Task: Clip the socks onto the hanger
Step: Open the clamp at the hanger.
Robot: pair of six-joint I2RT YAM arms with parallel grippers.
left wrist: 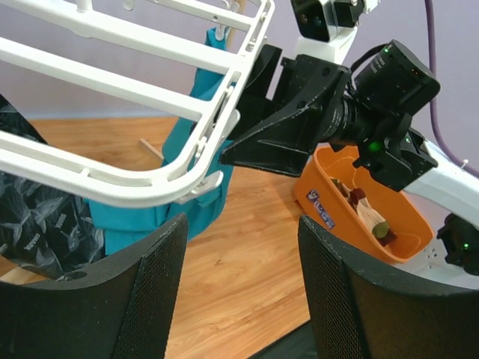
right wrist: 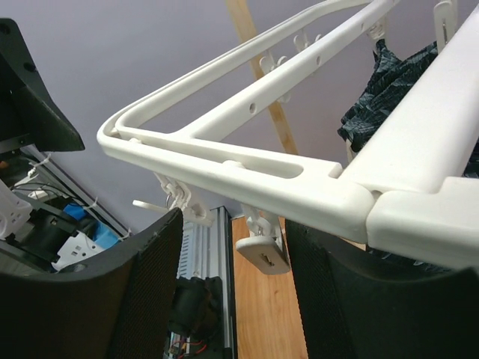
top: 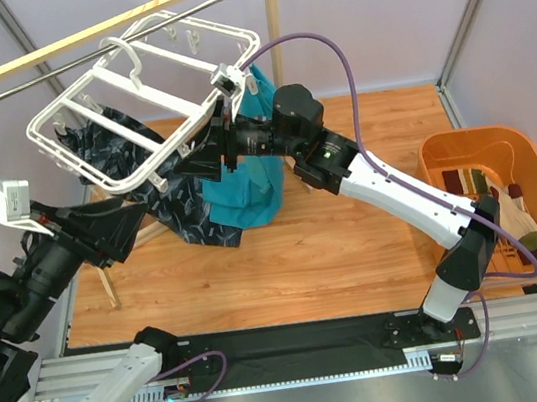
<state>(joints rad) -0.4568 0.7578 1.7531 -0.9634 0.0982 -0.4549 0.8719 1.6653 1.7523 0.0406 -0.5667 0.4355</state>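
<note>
Lavender walls stand behind a wooden table. The right gripper has its jaws wide apart and holds nothing. In its wrist view one small clip hangs in the gap between the two fingers, and a white rail of the hanger passes just above them. Whether the fingers touch this rail, I cannot tell. The left gripper also has wide jaws with nothing between them; a rounded corner of the hanger is above its left finger and seems apart from it. Seen from above, the hanger hangs tilted under the rack left of centre. The right gripper is under its right corner, and the left gripper points to its near edge from the left. A teal cloth and a dark cloth hang below the hanger, the teal one more to the right. The socks, beige and maroon, lie in an orange basket on the right side of the table, well apart from the hanger and from both grippers.
</note>
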